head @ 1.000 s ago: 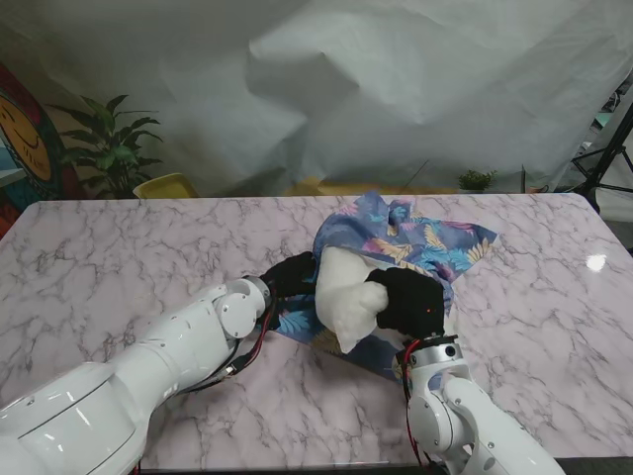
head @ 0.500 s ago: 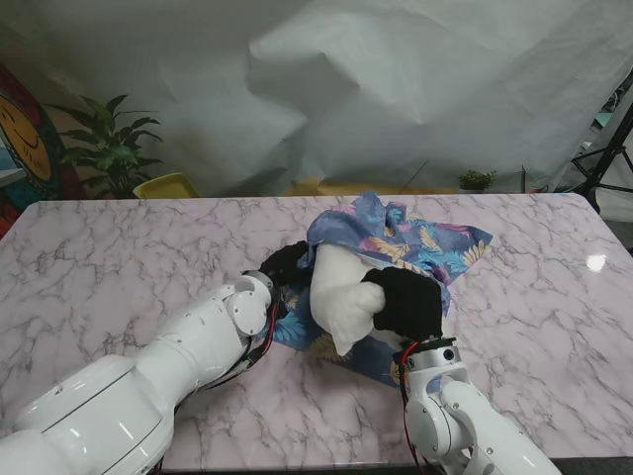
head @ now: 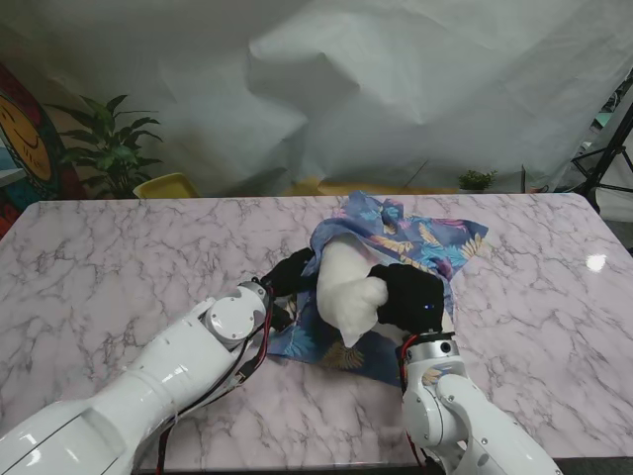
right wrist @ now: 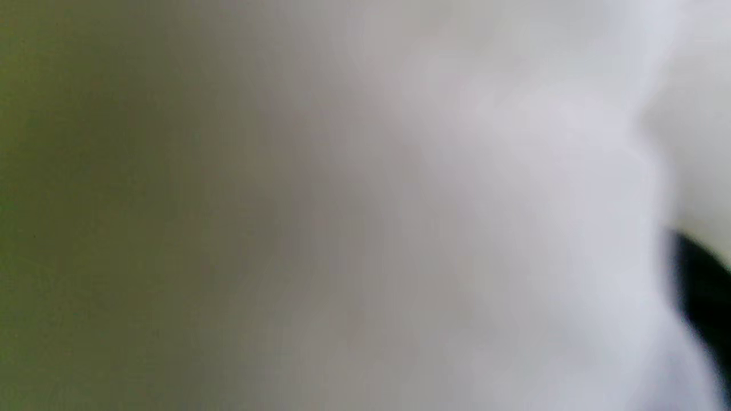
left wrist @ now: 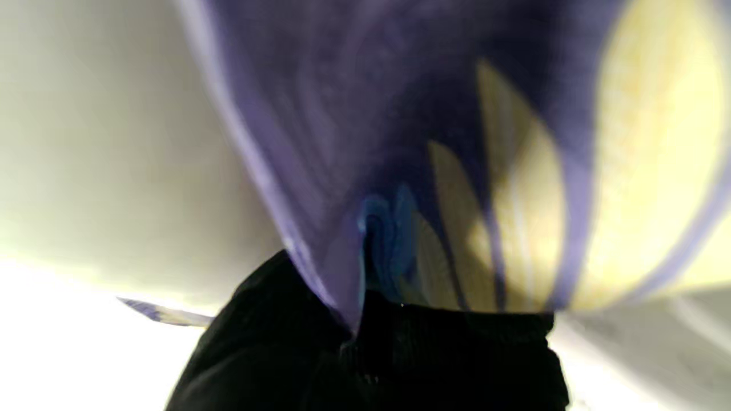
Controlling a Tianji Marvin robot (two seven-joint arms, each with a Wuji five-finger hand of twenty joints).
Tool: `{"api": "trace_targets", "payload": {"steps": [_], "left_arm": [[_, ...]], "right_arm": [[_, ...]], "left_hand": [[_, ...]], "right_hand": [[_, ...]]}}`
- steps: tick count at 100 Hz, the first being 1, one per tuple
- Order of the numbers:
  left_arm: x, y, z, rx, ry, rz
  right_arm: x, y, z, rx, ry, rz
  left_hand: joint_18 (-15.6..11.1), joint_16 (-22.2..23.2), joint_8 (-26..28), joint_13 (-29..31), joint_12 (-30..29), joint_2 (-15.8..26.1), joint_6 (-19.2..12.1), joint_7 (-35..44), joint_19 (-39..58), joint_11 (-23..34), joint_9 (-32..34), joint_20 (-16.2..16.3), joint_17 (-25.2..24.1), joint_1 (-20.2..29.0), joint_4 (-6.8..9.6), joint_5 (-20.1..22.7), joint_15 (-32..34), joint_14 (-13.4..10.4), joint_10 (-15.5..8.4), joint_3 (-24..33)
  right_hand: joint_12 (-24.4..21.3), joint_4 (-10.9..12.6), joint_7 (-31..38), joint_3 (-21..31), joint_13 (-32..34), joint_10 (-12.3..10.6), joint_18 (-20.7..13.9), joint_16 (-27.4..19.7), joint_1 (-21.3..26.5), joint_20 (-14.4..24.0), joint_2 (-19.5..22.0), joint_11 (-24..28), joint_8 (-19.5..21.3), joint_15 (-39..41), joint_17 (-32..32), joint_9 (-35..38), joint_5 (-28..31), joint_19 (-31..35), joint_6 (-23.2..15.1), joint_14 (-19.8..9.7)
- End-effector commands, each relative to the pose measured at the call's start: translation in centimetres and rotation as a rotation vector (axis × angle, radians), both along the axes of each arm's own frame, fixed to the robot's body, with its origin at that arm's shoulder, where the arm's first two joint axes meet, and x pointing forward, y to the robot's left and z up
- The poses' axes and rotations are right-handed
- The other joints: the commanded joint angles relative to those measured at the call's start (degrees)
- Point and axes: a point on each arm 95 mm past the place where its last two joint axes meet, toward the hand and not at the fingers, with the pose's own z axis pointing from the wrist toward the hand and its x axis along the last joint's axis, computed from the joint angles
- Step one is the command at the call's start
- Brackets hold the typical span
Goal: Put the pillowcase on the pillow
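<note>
Pillow sits mid-tabletop, white, its far end tucked into the mouth of the blue floral case; near end bare and bulging toward me. The rest of the case lies bunched beyond and under it.

Left hand — black-gloved, at the pillow's left flank, fingers closed on the case's edge; the left wrist view shows purple-and-yellow cloth pinched right at the fingers. Right hand is closed round the pillow's near right corner, squeezing it in. The right wrist view is a white blur — nothing more to read there.

Judged step: feeding the pillow deeper while the mouth is held open. Roughly a third in, by the look of it.

To do it well:
- Left hand should keep the hem taut and lifted off the tabletop, so the opening stays wide.
- Right hand should push along the pillow's length, corner first, keeping the stuffing compressed.
- Draw the hem toward me as the pillow goes away.

Risk: slack cloth under the pillow folding in and jamming.
</note>
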Motion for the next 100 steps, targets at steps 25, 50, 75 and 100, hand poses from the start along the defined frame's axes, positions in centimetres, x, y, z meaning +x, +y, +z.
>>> {"api": "trace_targets", "payload": {"steps": [25, 50, 75, 100], "left_arm": [[-2.9, -0.2, -0.4, -0.195, 0.121, -0.089], [-5.3, -1.9, 0.2, -0.341, 0.149, -0.178], [-7.6, -2.9, 0.6, -0.389, 0.131, -0.295], [-9.1, -2.9, 1.0, -0.400, 0.120, -0.378]], "right_arm": [[2.9, 2.4, 0.1, -0.052, -0.091, -0.076], [5.1, 2.9, -0.6, -0.125, -0.077, -0.156], [7.5, 2.5, -1.5, -0.152, -0.004, -0.217], [8.9, 1.9, -1.2, -0.120, -0.001, -0.346]], "left_hand": [[-4.8, 4.4, -5.2, 4.1, 4.1, 0.4, -1.3, -2.5, 5.3, 6.4, 3.0, 3.2, 2.3, 4.6, -1.55, 1.0, 4.8, -0.2, -3.0, 1.3], [-4.1, 5.5, -6.2, 4.3, 4.4, 0.2, -0.1, -2.7, 5.3, 6.3, 3.0, 3.5, 2.4, 4.6, -1.71, 1.3, 4.7, 0.1, -2.3, 1.7], [-4.2, 5.9, -7.0, 4.6, 4.5, 0.2, 0.6, -3.2, 5.2, 6.2, 3.2, 3.7, 2.7, 4.6, -1.75, 1.7, 4.4, 0.0, -2.1, 1.7], [-4.2, 6.3, -7.9, 4.7, 4.5, 0.1, 1.3, -4.1, 5.1, 6.0, 3.0, 3.7, 2.8, 4.6, -2.05, 2.0, 4.3, 0.0, -1.9, 2.7]], "right_hand": [[0.6, 2.2, 13.1, 6.8, 6.0, 2.7, -10.8, 5.7, 2.0, 7.6, 5.2, 4.4, -5.4, 19.1, 5.6, 4.8, 0.9, 15.8, -2.0, -3.7], [2.1, 1.2, 12.8, 6.2, 6.1, 3.4, -11.7, 8.7, -1.8, 10.6, 3.7, 8.0, -7.1, 25.6, 6.6, 5.9, 1.0, 19.4, -0.9, -4.7], [2.7, 0.9, 12.7, 6.0, 6.2, 3.6, -11.9, 9.6, -2.7, 11.7, 3.6, 9.3, -7.3, 27.9, 7.1, 6.4, 1.2, 20.9, -0.8, -5.1], [3.1, 0.7, 12.7, 6.3, 6.2, 4.1, -12.0, 10.2, -3.1, 12.5, 3.6, 10.3, -7.3, 29.7, 7.4, 6.6, 1.2, 22.1, -0.4, -5.3]]}}
